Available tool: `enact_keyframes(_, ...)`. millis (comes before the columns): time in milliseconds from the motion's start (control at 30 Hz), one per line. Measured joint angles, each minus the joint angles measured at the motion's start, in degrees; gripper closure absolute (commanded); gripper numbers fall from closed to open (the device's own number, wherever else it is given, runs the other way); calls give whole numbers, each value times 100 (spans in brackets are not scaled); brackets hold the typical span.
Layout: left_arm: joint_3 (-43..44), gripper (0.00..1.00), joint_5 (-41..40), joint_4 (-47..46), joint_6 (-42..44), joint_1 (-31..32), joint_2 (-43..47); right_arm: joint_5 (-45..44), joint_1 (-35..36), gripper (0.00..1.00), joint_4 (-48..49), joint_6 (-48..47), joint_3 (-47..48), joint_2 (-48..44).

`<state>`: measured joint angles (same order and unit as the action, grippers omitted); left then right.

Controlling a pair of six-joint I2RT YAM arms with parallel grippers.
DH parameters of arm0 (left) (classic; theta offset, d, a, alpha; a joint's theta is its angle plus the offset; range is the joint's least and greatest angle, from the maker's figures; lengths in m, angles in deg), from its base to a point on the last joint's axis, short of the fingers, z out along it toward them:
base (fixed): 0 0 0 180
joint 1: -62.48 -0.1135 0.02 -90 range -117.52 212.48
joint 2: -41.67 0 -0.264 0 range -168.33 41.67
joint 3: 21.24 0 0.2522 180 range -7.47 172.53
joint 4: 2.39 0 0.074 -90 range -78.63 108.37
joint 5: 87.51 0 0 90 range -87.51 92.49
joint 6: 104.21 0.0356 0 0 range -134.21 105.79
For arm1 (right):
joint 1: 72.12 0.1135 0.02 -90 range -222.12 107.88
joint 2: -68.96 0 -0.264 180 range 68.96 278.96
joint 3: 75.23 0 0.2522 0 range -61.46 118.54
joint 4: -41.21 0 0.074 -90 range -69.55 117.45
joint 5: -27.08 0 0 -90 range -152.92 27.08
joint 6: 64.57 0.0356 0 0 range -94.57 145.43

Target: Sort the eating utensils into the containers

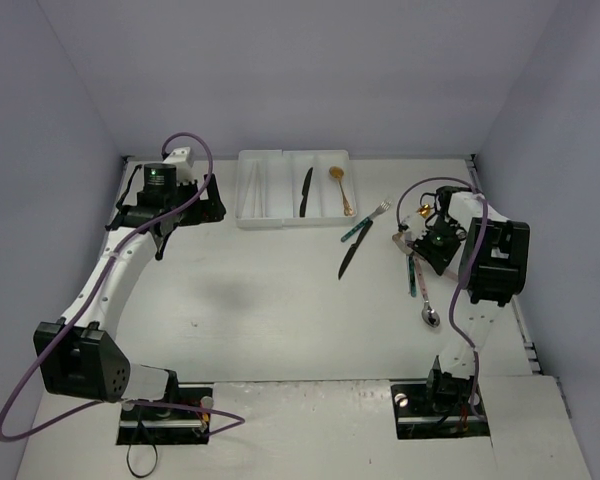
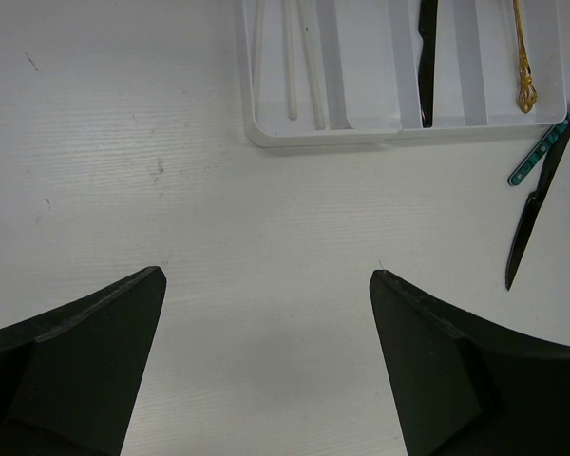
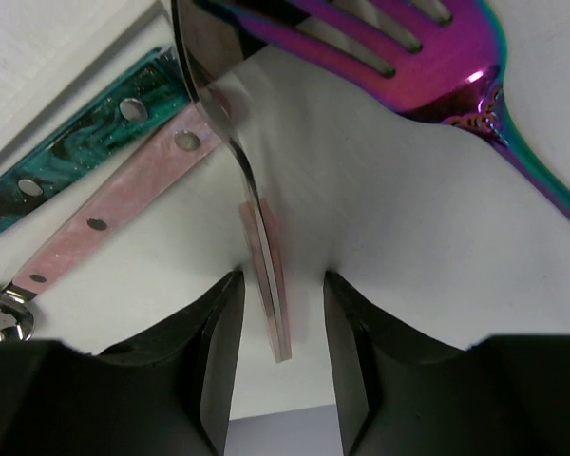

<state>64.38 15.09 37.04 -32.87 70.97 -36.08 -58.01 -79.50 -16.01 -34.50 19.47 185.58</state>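
Tray (image 1: 292, 224): black knife (image 1: 306, 192); gold spoon (image 1: 340, 188); maybe white sticks (image 2: 291, 76)

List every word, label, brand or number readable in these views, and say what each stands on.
None. No word, number, brand or sign can be read on the white tray, the black knife, the gold spoon, the pink handle or the table. Faint white marks that look like blurred print show on the black round part of the left gripper, too small to read.
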Motion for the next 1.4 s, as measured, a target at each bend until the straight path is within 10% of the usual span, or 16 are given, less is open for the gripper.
enact_keyframes(333,-4,12,-49,-3,2,0,-60,132,-2,100,-5,-128,-43,-20)
enact_keyframes(667,-4,12,-90,0,4,0,-60,440,33,100,-335,65,-217,-568)
enact_keyframes(933,-19,12,-134,-4,4,0,-58,1089,138,100,-908,651,1416,-1327)
enact_keyframes(1400,-31,12,-244,0,46,0,-58,2258,2143,100,178,4423,4604,-128)
